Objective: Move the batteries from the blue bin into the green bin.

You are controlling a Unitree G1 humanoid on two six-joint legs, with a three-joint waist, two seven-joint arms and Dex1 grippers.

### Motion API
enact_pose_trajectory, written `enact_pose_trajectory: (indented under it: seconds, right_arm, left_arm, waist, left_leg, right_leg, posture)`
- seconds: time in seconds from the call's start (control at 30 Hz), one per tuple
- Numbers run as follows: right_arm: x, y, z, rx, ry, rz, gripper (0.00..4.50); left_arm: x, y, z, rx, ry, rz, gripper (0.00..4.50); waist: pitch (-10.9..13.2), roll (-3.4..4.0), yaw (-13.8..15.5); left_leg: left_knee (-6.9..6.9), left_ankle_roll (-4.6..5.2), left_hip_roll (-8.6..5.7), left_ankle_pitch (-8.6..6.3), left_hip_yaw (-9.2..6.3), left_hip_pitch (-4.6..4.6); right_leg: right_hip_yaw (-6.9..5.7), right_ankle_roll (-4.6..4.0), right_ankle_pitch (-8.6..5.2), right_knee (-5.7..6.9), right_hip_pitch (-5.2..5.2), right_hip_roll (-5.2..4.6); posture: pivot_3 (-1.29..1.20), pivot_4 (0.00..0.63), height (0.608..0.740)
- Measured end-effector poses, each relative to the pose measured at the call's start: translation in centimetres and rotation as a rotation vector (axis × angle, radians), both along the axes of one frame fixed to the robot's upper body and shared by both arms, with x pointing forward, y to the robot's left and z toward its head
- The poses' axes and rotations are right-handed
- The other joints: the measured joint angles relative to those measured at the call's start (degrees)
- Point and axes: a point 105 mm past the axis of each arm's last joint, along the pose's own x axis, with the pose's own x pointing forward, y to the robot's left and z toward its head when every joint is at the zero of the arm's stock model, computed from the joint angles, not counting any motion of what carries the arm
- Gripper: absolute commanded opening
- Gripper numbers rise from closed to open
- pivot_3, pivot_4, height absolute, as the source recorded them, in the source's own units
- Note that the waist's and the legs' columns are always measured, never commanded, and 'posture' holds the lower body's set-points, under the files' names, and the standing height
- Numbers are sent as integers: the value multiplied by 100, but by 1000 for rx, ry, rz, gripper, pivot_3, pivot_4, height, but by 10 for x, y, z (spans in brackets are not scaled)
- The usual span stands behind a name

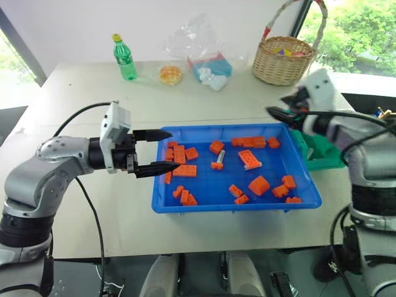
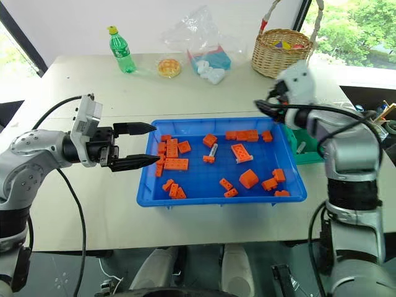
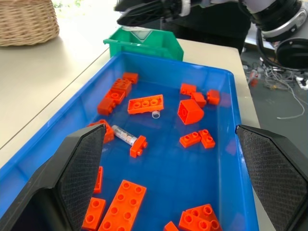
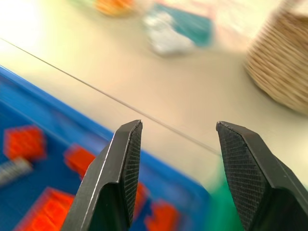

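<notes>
The left gripper (image 1: 162, 150) hovers at the left rim of the blue bin (image 1: 185, 204), jaws apart and empty. One battery (image 1: 221, 156) lies among orange bricks (image 1: 180, 154) mid-tray. The right gripper (image 1: 276, 114), open and empty, hangs above the green bin (image 1: 325, 153). A drop looks done; the next move likely calls for reaching that battery.

Bright daylight from windows behind table (image 1: 74, 93); soft shadows; right wrist view motion-blurred, upper corner washed out.

Table (image 1: 80, 93): blue bin (image 1: 185, 206), green bin (image 1: 327, 156), basket (image 1: 281, 62), bottle (image 1: 124, 57).
</notes>
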Motion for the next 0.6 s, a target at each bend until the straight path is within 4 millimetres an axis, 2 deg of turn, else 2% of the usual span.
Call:
enact_pose_trajectory:
  seconds: [0.1,0.2,0.37,0.6]
  right_arm:
    - [-4,34,-34,-48,115,111,2488]
    - [-13,50,-63,-103,208,190,2488]
    - [-15,58,-89,-101,347,165,2488]
    - [-21,77,-102,-66,423,155,2488]
  left_arm:
    - [0,0,0,0,-1,3,4500]
    - [0,0,0,0,-1,4,4500]
    - [0,0,1,0,-6,4,4500]
    - [-1,-1,0,2,-10,14,4500]
  waist:
    - [1,-1,31]
    - [1,-1,20]
    - [1,-1,-26]
    - [1,0,-21]
  left_leg:
    - [1,0,-10,0,-1,-3]
    - [1,0,-13,0,1,-4]
    - [0,0,-7,0,-1,-1]
    - [-1,0,-8,0,-1,-1]
  right_leg:
    - [-1,5,3,-2,1,-7]
    - [-1,6,3,-4,0,-10]
    - [0,7,4,3,-5,-3]
    - [1,8,5,2,-7,-2]
  posture:
    - [0,150,693]
    - [0,150,693]
    - [0,150,693]
    - [0,150,693]
